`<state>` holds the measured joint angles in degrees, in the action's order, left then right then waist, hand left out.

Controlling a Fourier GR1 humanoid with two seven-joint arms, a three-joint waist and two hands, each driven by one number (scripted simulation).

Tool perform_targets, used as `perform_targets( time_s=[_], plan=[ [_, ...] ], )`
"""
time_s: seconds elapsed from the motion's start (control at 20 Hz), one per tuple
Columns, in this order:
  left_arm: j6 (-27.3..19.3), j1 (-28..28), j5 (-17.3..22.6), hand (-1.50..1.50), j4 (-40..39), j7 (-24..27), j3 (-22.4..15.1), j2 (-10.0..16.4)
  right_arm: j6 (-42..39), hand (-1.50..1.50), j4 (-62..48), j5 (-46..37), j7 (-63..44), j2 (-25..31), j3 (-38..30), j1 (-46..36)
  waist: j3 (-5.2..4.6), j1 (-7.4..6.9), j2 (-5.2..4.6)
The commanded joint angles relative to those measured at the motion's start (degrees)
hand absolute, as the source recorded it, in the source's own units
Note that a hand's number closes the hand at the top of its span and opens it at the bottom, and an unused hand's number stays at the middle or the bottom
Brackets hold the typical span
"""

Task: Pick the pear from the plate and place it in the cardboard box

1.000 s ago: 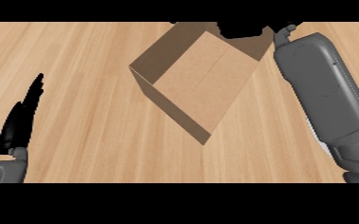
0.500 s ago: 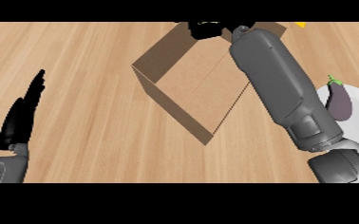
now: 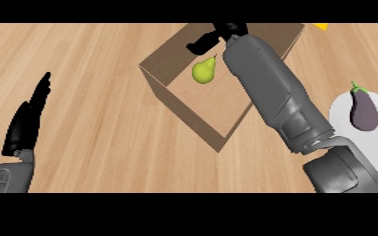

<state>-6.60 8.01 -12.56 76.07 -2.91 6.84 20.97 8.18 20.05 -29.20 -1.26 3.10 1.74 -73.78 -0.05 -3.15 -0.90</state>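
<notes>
The yellow-green pear (image 3: 204, 70) lies inside the open cardboard box (image 3: 179, 109), in its far part. My right hand (image 3: 218, 34) hovers over the box's far edge, just above the pear and apart from it, fingers relaxed and empty. The grey right forearm (image 3: 269, 87) crosses the box from the lower right and hides part of its floor. The white plate (image 3: 339, 116) shows at the right edge. My left hand (image 3: 26, 119) rests open at the left edge, fingers up.
A purple eggplant (image 3: 363, 110) lies on the white plate. A yellow object (image 3: 320, 26) peeks in at the top right, cut off by the view's edge. Bare wooden counter (image 3: 96, 80) stretches left of the box.
My right arm has swung left over the box. The pear, hidden in the hand before, now shows below the fingers inside the box. The left hand has stayed still.
</notes>
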Motion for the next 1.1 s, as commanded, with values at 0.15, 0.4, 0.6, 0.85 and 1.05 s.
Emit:
perform_targets(
  time_s=[0.15,0.4,0.6,0.85,1.05],
  plan=[
    [0.05,0.62,-0.13,0.0,-0.39,0.71,0.26,-0.51,5.47,-1.5,-5.03,1.74,7.66,-1.45,-4.11,-1.67,0.03,-0.46,-0.57],
    [0.79,-0.33,0.06,0.0,0.75,-0.19,0.59,-0.02,6.06,-1.5,-2.42,6.8,13.41,1.92,-9.8,-1.84,0.08,0.31,-0.09],
    [0.87,0.09,-0.21,0.0,-0.4,0.59,1.09,0.51,7.42,-1.5,-2.13,11.29,17.86,3.62,-14.93,-0.15,0.1,0.3,-0.18],
    [0.36,-1.65,-0.64,0.0,1.57,-1.39,0.98,-0.3,0.44,-1.5,-0.43,15.17,21.73,8.73,-18.15,3.89,0.1,1.95,0.53],
    [1.02,1.5,-0.24,0.0,-2.48,-0.67,2.17,0.27,-3.31,-1.5,-1.89,17.14,21.9,14.64,-20.7,3.64,0.07,1.85,0.22]
  ],
)
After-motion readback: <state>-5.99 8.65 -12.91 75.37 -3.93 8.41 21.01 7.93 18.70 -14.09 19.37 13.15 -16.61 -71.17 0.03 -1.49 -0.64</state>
